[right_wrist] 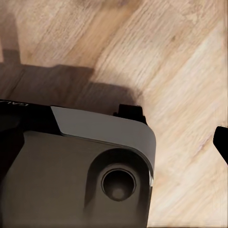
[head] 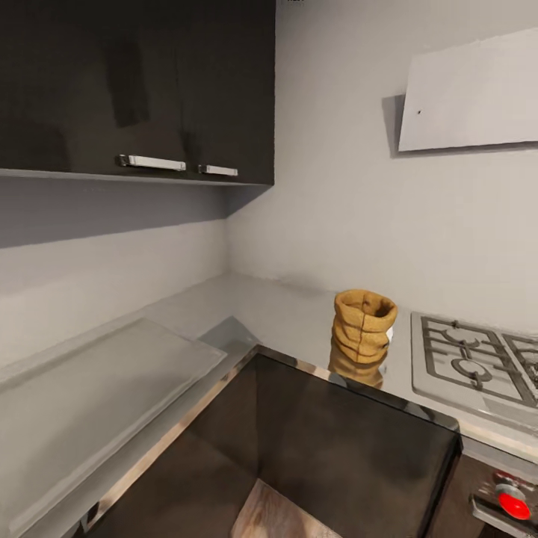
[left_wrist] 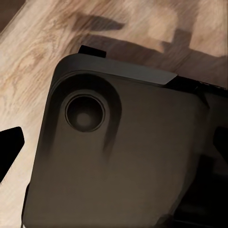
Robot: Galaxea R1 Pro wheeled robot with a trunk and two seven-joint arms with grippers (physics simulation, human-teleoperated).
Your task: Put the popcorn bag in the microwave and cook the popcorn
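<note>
The popcorn bag (head: pixel 363 323) stands upright on the countertop (head: pixel 284 310) near the inner corner, at about 3 o'clock from frame centre, just beside the gas hob (head: pixel 471 366) at its 9 o'clock side. Both wrist views look down over the robot's dark base (left_wrist: pixel 123 156) onto the wood floor (right_wrist: pixel 180 61) — neither gripper's opening can be told, nothing seen held. Risk, as judged: a reach across the corner cabinet could tip the light bag or push it onto the hob grates — and the microwave must be found afterwards.
</note>
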